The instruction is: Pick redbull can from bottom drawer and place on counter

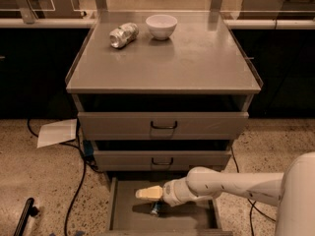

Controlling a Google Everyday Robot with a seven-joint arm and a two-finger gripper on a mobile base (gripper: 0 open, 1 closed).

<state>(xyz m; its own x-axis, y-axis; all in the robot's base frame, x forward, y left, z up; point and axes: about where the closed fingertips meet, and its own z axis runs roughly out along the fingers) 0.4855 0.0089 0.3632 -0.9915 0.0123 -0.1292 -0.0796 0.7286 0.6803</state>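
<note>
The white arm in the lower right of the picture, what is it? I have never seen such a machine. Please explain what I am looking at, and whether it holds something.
It is a robot arm on a mobile base. A single camera looks down from the front at a grey three-drawer cabinet. At the arm's tip is the end effector, the part that grasps. It is cream-coloured and reaches leftward over the open bottom drawer. Just beneath it a small blue object, likely the redbull can, sits in the drawer. It is not gripped yet. On the counter, the cabinet's flat top, lie a dented silver can and a white bowl.
</note>
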